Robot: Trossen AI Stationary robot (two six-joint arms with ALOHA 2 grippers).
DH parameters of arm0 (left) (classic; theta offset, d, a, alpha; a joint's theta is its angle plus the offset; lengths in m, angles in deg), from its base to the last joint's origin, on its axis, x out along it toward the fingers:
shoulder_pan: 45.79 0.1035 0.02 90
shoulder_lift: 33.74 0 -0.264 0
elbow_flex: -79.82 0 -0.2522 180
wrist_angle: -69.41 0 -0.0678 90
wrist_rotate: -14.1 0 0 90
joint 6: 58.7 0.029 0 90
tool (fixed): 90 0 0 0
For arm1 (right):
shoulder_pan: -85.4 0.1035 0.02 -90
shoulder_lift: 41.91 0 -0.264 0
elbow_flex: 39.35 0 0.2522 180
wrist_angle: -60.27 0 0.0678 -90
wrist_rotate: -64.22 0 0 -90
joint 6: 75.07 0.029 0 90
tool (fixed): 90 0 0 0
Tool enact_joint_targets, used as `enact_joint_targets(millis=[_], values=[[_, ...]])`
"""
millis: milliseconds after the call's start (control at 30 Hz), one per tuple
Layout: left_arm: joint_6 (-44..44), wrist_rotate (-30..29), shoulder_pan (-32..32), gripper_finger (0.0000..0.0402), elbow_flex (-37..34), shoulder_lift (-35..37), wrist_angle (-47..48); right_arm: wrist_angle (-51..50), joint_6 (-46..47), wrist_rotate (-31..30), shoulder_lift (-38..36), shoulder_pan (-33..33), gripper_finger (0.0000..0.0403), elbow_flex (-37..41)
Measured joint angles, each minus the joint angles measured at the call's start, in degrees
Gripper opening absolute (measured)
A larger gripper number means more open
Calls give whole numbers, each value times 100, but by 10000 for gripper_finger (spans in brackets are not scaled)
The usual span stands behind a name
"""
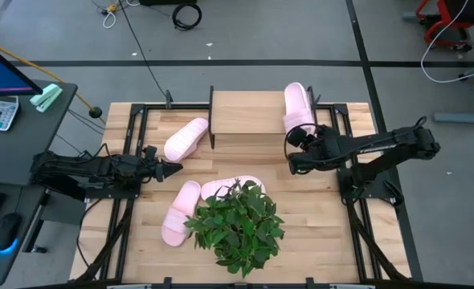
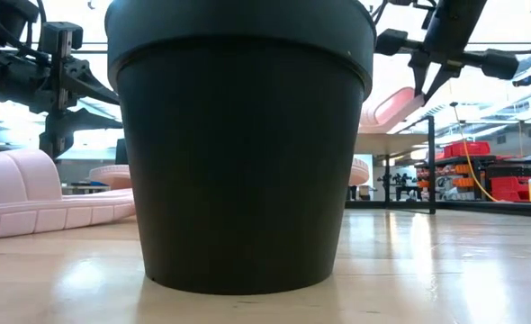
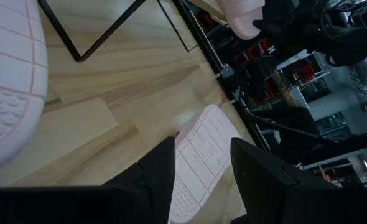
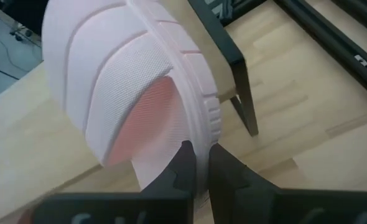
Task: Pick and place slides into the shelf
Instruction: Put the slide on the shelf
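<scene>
Right tool [image 1: 295,145] near the worktop's [image 1: 317,217] far right part, pressed together on the rim of a pink slide [image 1: 298,107]; in the right wrist view the two fingers [image 4: 185,163] pinch the sole edge of this slide [image 4: 134,93]. Lies along the right end of the shelf [image 1: 245,112], toe end hanging past the shelf's front edge. Seen in the low view raised and tilted [image 2: 393,103] above the shelf plank [image 2: 387,141].

Left tool [image 1: 175,168] at the left side of the worktop, fingers [image 3: 258,163] half spread, pinching nothing. Points toward the middle, just beside a second slide [image 1: 185,137] that lies slanted on the worktop at the shelf's left end, not touching it.

Two more slides [image 1: 179,212] [image 1: 222,189] on the near middle of the worktop, side by side, the second partly under a potted plant [image 1: 237,226]. Black pot [image 2: 238,144] fills the low view.
</scene>
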Motion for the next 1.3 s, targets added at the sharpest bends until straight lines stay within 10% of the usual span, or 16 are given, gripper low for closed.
enact_joint_targets(millis=[1300], values=[[17,2,0,147,0,2,-2,43,-1156,147,-134,-33,135,0]])
